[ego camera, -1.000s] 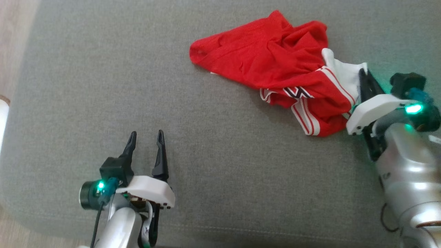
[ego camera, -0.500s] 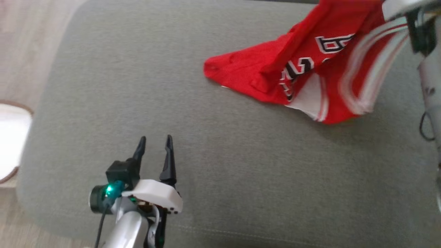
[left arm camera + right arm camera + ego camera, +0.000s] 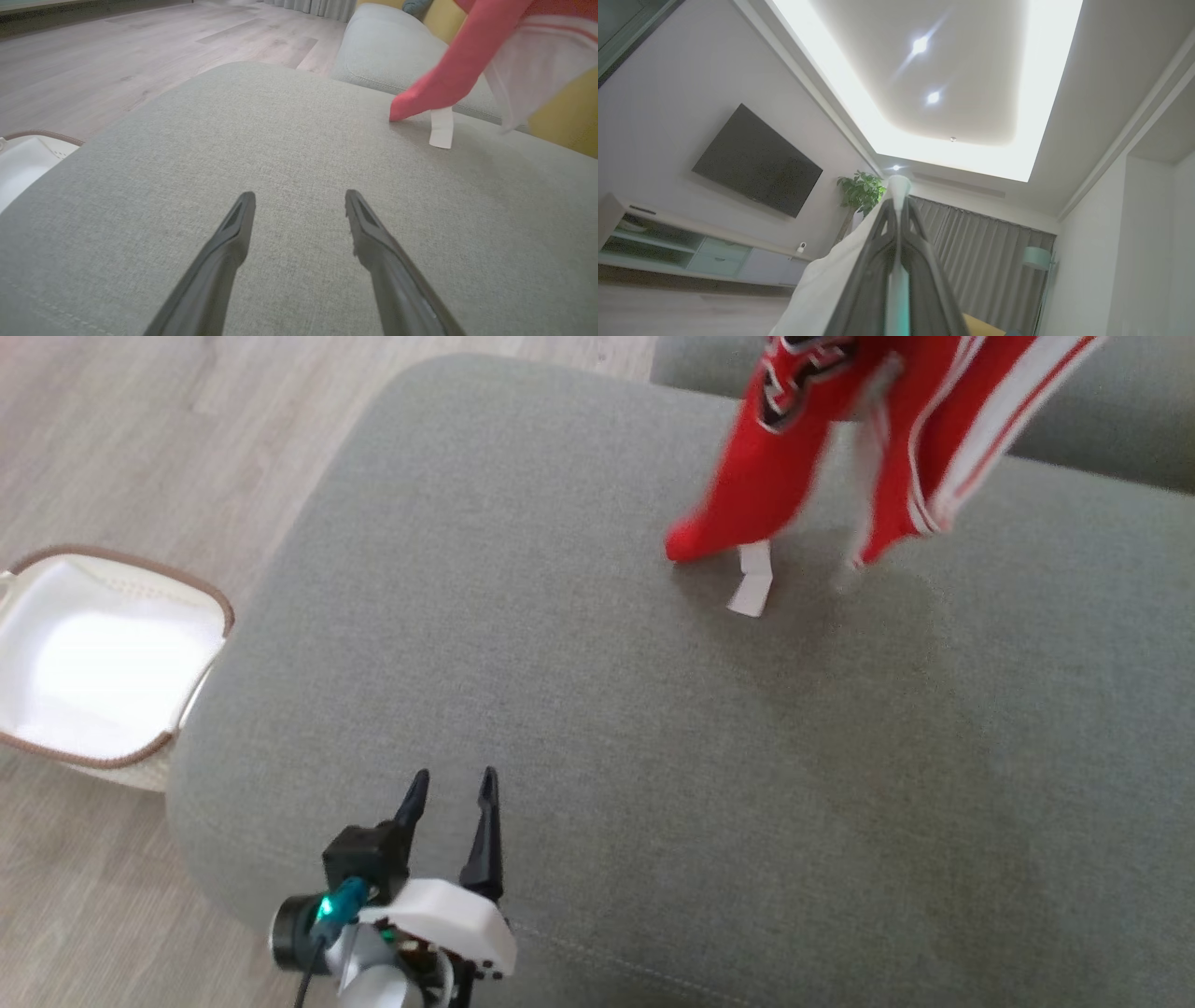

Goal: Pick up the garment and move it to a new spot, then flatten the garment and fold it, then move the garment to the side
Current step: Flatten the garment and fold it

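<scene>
garment [image 3: 766, 476]: red jersey, white trim, hanging over far end of grey cushion [image 3: 597, 728]; lowest red corner seemingly touching it, white label [image 3: 752, 581] dangling beside. right tool [image 3: 899, 191]: clenched on garment's white fabric, held high. left tool [image 3: 454, 775]: released, idle over cushion's near edge. status, as judged: pick-up done; setting down elsewhere, flattening, folding, moving aside remain.

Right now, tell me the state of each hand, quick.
Left hand: open, holding nothing, above the cushion.
Right hand: shut on the garment, raised high.
</scene>
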Tool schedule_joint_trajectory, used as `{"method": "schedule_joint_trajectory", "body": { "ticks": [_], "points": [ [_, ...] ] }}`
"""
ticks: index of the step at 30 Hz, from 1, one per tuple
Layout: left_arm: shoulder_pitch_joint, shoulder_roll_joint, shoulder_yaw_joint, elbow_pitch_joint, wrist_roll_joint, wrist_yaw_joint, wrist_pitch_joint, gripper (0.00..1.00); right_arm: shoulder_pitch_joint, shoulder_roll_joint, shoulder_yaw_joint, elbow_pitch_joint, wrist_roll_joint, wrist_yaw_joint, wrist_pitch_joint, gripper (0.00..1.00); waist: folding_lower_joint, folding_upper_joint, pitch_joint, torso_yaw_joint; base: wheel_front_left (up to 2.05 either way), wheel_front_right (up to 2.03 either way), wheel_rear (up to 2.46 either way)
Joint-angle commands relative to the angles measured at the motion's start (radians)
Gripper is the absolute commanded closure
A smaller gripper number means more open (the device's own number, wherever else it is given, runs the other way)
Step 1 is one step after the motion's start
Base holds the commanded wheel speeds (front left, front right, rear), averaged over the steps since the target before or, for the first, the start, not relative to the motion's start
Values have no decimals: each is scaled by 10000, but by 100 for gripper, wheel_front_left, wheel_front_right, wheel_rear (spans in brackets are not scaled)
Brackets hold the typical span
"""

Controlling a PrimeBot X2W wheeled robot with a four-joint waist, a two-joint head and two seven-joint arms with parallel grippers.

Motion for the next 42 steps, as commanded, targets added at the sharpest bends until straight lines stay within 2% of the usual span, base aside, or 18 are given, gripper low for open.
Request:
{"method": "schedule_joint_trajectory", "body": {
  "ticks": [1,8,12,18,19,20,21,25,29,33,36,40,42],
  "points": [
    [-226,68,437,-275,98,9,-61,0,-78,4,-195,-414,104,65,-31,100,0,0,-141,29,0,0,0],
    [-246,68,668,-350,174,-39,-61,0,1510,-77,-977,-574,607,65,-31,100,0,0,63,-968,0,0,0],
    [-458,68,597,-353,226,-79,-61,0,2766,-442,-1361,399,752,65,-31,100,0,0,302,-1523,0,0,0],
    [-776,68,458,-266,283,-150,-61,0,4652,-971,-2544,2211,597,65,-32,100,0,0,655,-1917,0,0,0],
    [-802,68,444,-248,311,-159,-61,0,4906,-995,-2822,2532,535,65,-32,82,0,0,708,-1961,0,0,0],
    [-821,68,434,-224,349,-170,-61,0,5101,-986,-3108,2877,495,65,-32,19,0,0,763,-2004,0,0,0],
    [-835,68,433,-215,375,-173,-61,0,5214,-948,-3428,3063,490,65,-32,0,0,0,814,-2035,0,0,0],
    [-912,68,498,-155,475,-213,-61,0,5654,-480,-3939,2828,260,65,-32,0,0,0,1008,-2179,0,0,0],
    [-932,68,543,-104,537,-264,-61,0,6313,283,-3506,2078,309,65,-32,0,0,0,1023,-2270,0,0,0],
    [-889,68,511,-74,505,-287,-61,0,7191,961,-2143,1300,684,65,-32,0,0,0,926,-2273,0,0,0],
    [-853,68,447,-70,456,-304,-61,0,7921,1226,-957,830,1175,65,-32,0,0,0,845,-2209,0,0,0],
    [-802,68,392,-76,403,-304,-61,0,8636,1221,991,455,1776,65,-32,0,0,0,778,-2125,0,0,0],
    [-785,68,385,-77,394,-300,-61,0,8717,1183,1371,409,1933,65,-32,0,0,0,766,-2107,0,0,0]
  ]
}}
